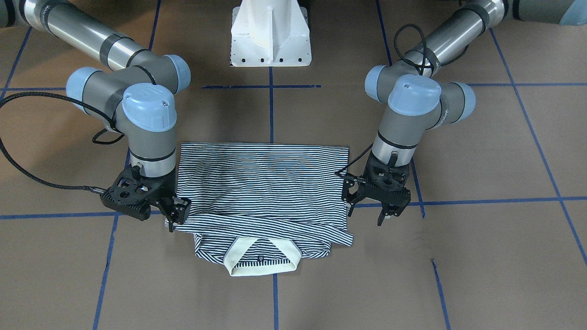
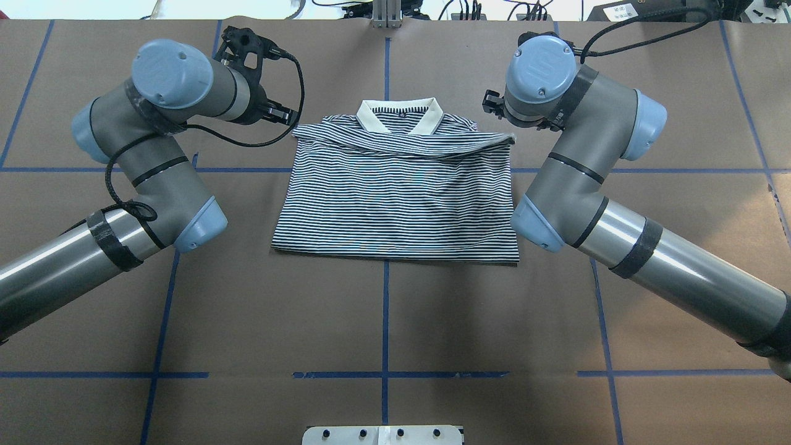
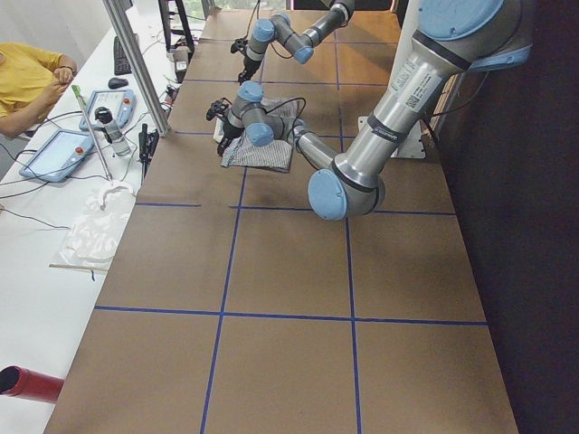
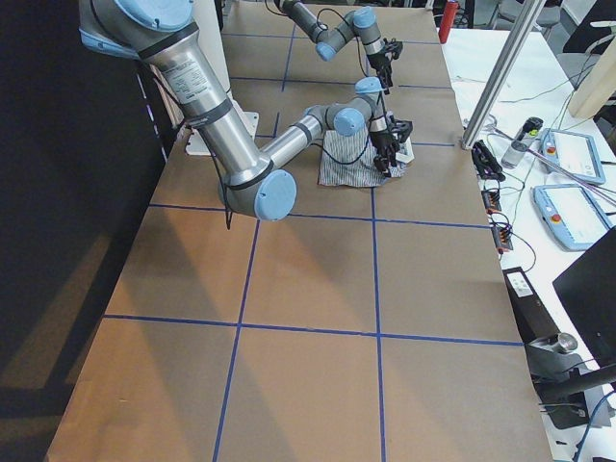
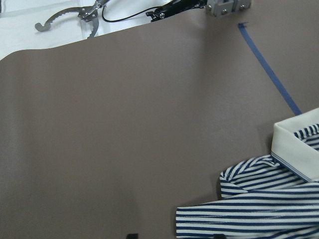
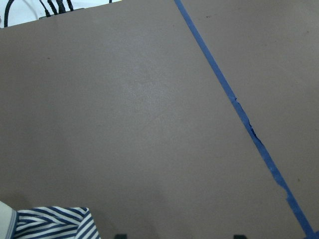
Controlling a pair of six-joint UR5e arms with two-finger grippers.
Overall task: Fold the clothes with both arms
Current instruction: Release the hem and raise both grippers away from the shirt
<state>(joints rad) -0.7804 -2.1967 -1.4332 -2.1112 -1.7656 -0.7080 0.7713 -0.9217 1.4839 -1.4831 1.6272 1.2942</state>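
Observation:
The striped polo shirt (image 2: 395,198) lies flat mid-table, its near part folded up so a doubled edge runs just below the white collar (image 2: 432,121). From across the table the shirt (image 1: 261,183) shows that collar (image 1: 236,254) nearest the camera. My left gripper (image 1: 367,214) stands open just off the shirt's side edge, at the corner of the folded layer. My right gripper (image 1: 176,219) is open beside the opposite corner. In the left wrist view the shirt (image 5: 259,209) corner lies by the fingertips; in the right wrist view the shirt (image 6: 50,224) lies outside them.
The white pedestal base (image 1: 270,36) stands behind the shirt. Blue tape lines (image 2: 384,296) grid the brown table. Beyond the far edge runs a bench with tablets (image 3: 59,154), metal tongs (image 5: 70,17), a post (image 3: 136,63) and a seated person (image 3: 27,77).

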